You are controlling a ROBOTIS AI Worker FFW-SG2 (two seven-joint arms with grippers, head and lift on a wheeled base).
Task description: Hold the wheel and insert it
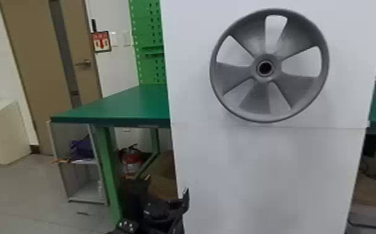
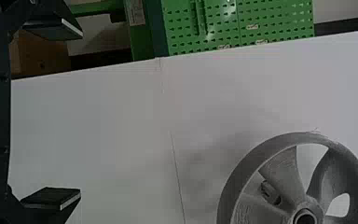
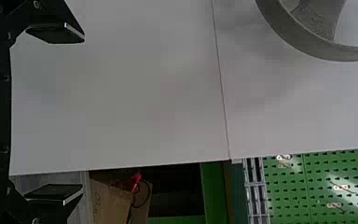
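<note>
Both tools, left [image 2: 68, 114] and right [image 3: 70, 113], are open and empty. Wheel [image 1: 256, 99] stands upright against the white panel [image 1: 268, 171], above and ahead of them. Risk: uneven contact from the two sides could cock it; a shallow grip could slip off the rim. Back side's hidden, probably a mount there. Wrist views crop the rim.

Left arm [image 1: 123, 231]: black, bright screw heads [image 1: 131, 224] below left claw [image 1: 167, 185]. Its fingers [image 2: 51, 198]: flat, black, pale-edged. Right claw [image 3: 83, 113] matches: black, angular, small screws.
</note>
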